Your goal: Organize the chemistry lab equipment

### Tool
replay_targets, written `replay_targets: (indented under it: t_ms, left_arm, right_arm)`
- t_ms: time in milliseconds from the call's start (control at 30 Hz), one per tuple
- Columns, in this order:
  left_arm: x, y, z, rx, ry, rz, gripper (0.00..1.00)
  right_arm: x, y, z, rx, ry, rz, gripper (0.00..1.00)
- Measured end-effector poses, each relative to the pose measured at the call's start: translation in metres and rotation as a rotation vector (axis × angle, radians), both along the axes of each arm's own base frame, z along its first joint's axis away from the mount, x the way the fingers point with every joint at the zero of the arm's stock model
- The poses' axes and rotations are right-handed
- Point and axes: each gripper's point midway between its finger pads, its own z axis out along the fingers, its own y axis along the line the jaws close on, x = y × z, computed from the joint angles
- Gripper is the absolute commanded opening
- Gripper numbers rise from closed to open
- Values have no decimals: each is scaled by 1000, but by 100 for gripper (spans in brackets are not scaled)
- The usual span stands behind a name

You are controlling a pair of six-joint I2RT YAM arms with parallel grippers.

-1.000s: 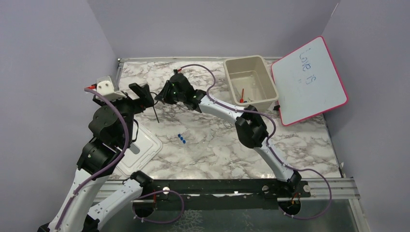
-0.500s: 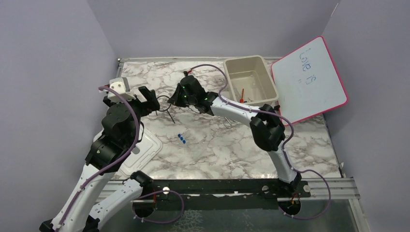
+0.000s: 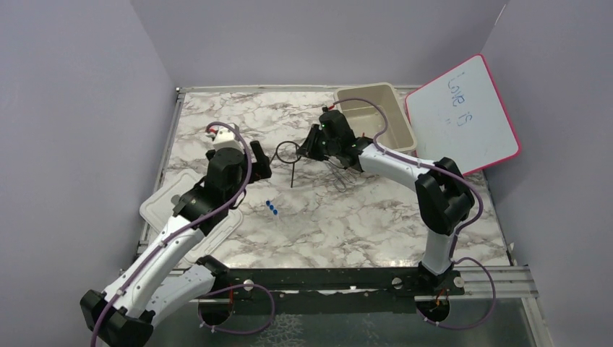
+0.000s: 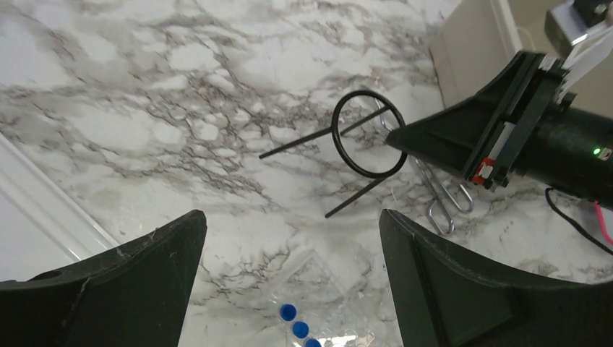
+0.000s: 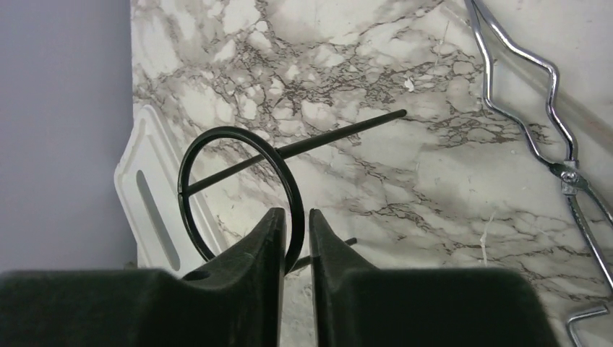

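Noting edges first: in the top view the marble table (image 3: 347, 224) meets grey walls along the upper and left sides of the frame. We see bare marble across lower centre and lower right.

Right gripper (image 5: 295, 217) sits at upper centre of that view. Its fingers are pinched on the rim of the black wire ring (image 5: 230, 130), and the ring's straight legs point down-frame. We cannot tell whether the legs touch the marble.

Left gripper (image 4: 289, 220), just left of the ring, is spread wide and holds nothing.

Metal wire clamp (image 3: 341, 176) lies on the marble beneath the right arm, near the ring. Clear tubes with blue caps (image 3: 272, 208) lie lower in the frame, apart from the ring.

Beige tub (image 3: 390, 119) fills the upper right corner of the table, and the pink-framed whiteboard (image 3: 463, 116) leans beside it. White lid (image 3: 163, 206) lies at the left edge, partly under the left arm.
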Motion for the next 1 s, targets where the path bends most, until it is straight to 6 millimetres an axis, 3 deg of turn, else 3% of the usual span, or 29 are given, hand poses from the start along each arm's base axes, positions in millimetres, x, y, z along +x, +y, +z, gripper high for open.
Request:
replay_targets:
  t_ms: [100, 200, 367, 667, 867, 1000]
  left_arm:
    - [6, -14, -33, 10, 92, -33, 92]
    - [9, -24, -44, -2, 126, -56, 92]
    - [15, -30, -41, -25, 110, -66, 92]
    - [20, -27, -39, -17, 96, -40, 92]
    - [20, -6, -35, 13, 73, 62, 92]
    - [14, 16, -12, 11, 9, 151, 92]
  right_arm:
    - [-3, -5, -5, -39, -11, 24, 34]
    - [-6, -6, -8, -75, -20, 52, 38]
    - [-5, -7, 0, -128, -66, 104, 46]
    - [9, 5, 53, -170, -229, 187, 50]
    - [-15, 18, 45, -280, -272, 239, 53]
    - [-31, 25, 39, -335, -276, 249, 54]
